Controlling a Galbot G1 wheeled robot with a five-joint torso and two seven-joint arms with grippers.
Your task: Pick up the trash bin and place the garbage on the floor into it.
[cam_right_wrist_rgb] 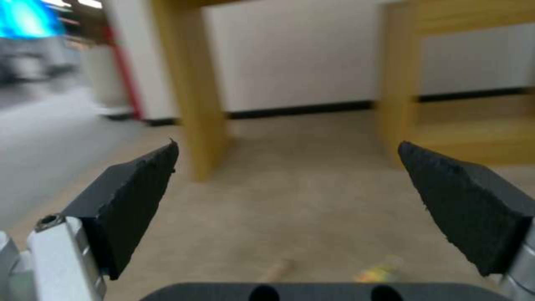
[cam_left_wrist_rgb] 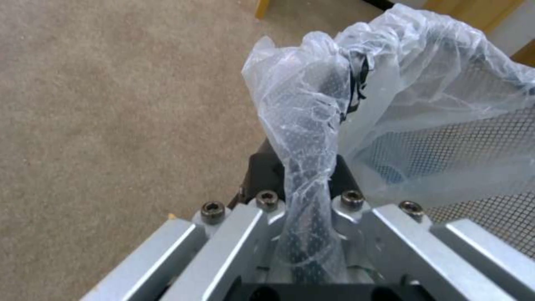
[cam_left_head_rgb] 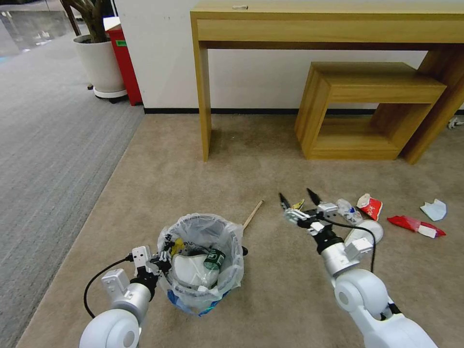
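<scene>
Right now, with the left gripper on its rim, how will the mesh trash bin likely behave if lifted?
The trash bin probably tilts, since the left gripper pinches only one side of the rim. The mesh looks light, so lifting should be easy. The plastic liner caught in the grip may slip.

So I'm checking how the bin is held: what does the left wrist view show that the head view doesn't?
The left wrist view alone shows the grip up close: the trash bin's bag-covered mesh rim bunched between the left gripper's fingers. The head view alone shows the bin's contents, the wooden stick behind it, the right gripper open above the carpet, and litter such as a red wrapper beside the right arm. Both show the left gripper shut on the bin's rim, the beige carpet and the wooden desk.
</scene>
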